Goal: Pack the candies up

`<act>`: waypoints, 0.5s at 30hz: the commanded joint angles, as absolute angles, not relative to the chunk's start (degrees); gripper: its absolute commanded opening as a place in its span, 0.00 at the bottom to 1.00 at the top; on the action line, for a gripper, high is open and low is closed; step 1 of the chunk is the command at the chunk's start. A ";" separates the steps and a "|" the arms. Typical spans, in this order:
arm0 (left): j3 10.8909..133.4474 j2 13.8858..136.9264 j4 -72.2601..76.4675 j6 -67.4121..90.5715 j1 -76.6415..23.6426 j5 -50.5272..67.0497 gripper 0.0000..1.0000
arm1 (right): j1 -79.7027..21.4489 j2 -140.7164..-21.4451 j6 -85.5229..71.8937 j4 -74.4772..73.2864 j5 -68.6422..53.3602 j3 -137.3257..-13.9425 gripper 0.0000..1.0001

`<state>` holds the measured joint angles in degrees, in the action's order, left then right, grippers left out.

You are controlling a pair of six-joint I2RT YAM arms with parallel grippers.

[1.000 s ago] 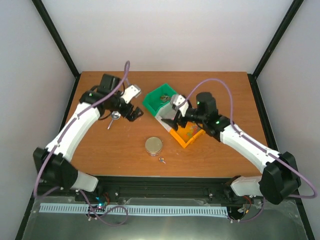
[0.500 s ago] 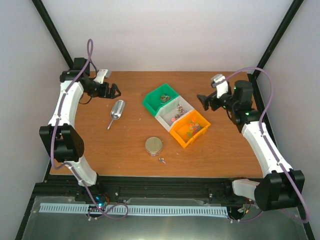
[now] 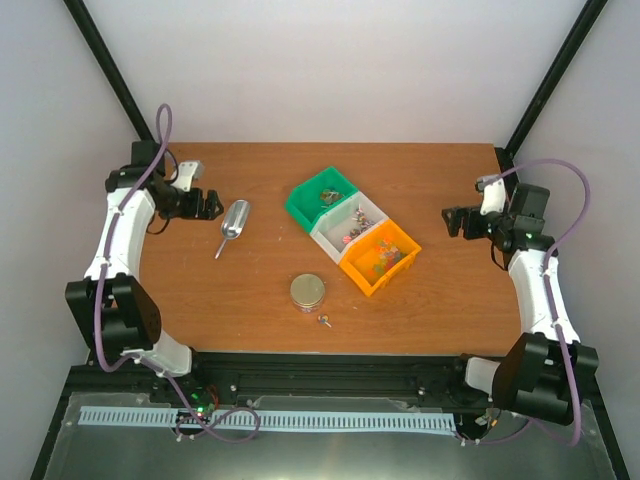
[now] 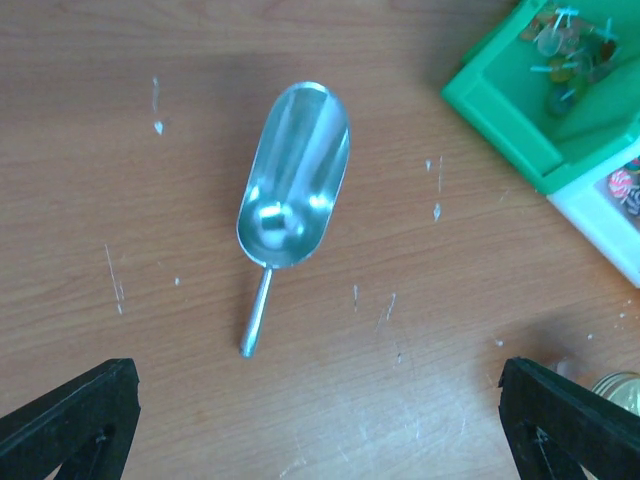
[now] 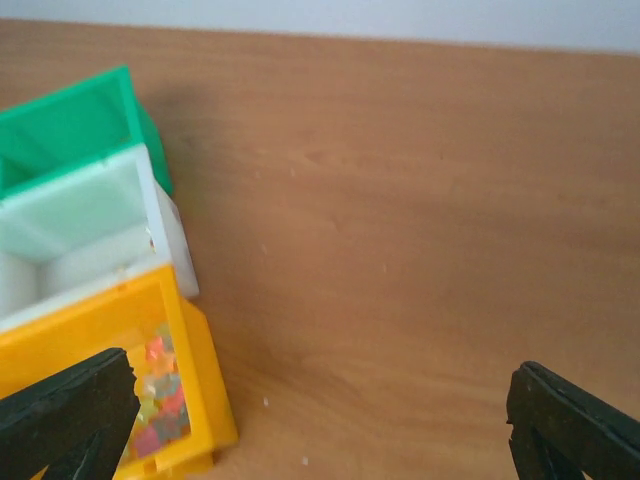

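The candies lie in three joined bins: green [image 3: 318, 196], white [image 3: 347, 222] and orange [image 3: 380, 256]. Mixed candies [image 5: 160, 400] show in the orange bin, and pale ones [image 4: 570, 55] in the green bin. One loose candy [image 3: 324, 321] lies on the table by the jar. A metal scoop [image 3: 234, 222] lies empty on the table, also in the left wrist view [image 4: 293, 180]. My left gripper [image 3: 205, 205] is open and empty, left of the scoop. My right gripper [image 3: 455, 220] is open and empty, right of the bins.
A small round jar with a gold lid [image 3: 308, 291] stands in front of the bins. The wooden table [image 3: 440, 300] ends at black frame posts on both sides. White walls close the back and sides.
Both arms have drawn back from the middle to the table's sides: the left away from the scoop, the right away from the bins. The scoop, bins and jar have not moved.
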<state>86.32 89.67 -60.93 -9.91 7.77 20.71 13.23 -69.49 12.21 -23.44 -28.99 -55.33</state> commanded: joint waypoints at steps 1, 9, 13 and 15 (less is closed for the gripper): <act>80.86 85.76 -58.52 -7.74 8.08 18.90 1.00 | 15.70 -68.14 11.54 -27.67 -30.64 -52.01 1.00; 69.40 79.17 -55.80 -5.82 8.02 17.93 1.00 | 15.82 -64.35 5.78 -24.28 -32.68 -45.31 1.00; 66.20 76.90 -55.10 -5.97 8.08 17.67 1.00 | 15.86 -62.97 5.40 -24.28 -34.30 -43.74 1.00; 65.00 75.84 -54.49 -5.85 8.01 17.59 1.00 | 15.80 -62.58 5.48 -24.43 -34.58 -43.32 1.00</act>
<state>66.22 78.35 -57.06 -7.60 7.77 18.13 15.42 -64.03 6.98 -25.65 -32.45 -44.12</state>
